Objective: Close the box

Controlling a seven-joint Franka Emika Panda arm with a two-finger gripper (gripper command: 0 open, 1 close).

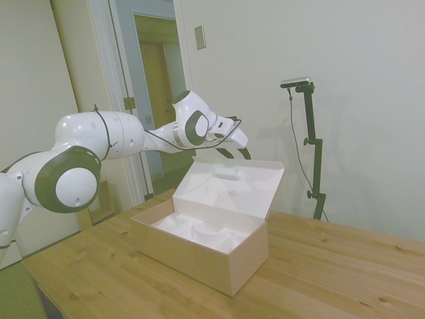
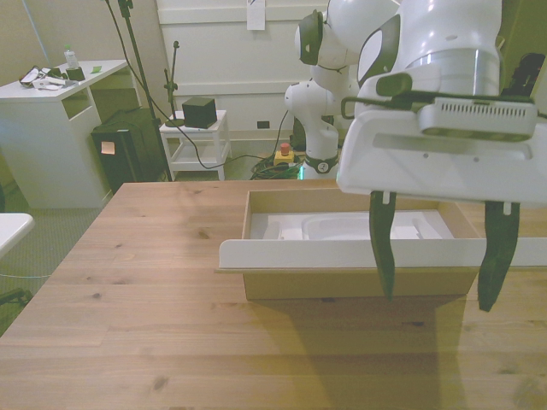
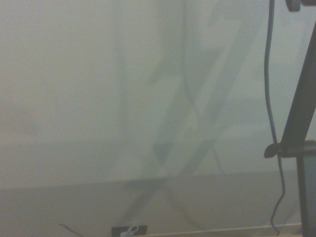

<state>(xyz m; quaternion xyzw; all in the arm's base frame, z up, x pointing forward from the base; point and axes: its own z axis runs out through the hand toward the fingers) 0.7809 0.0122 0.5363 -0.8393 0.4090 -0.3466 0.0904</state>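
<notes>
Box (image 1: 199, 246) sits open mid-table (image 1: 332, 279), long side toward the front camera, white moulded insert (image 1: 199, 232) exposed. Lid (image 1: 232, 189) stands up past vertical, leaning a bit away from the cavity, oval bump (image 1: 226, 173) on its inner face visible in the side view. In the front view the lid reads as a thin white band edge-on across the box front (image 2: 342, 254).

Gripper (image 2: 436, 286) is spread wide, holding nothing. Both dark fingers (image 2: 382, 256) point down, in front of the lid's free edge on the front view's right half. Side view puts the fingertips just above and behind the lid's top edge; can't tell if they touch it.

My read of the step: get behind the lid's outer face, then push it over the hinge toward the cavity. To do it well:
- contact near the free edge, not the hinge, for leverage
- follow the lid's arc, push across then down, don't drive straight down on the edge
- box is light cardboard, likely slides if pushed low or fast

Arm pose: reaches in from the side view's left, elbow high, wrist pitched down over the lid. Wrist view shows only wall and rig, no use here
</notes>
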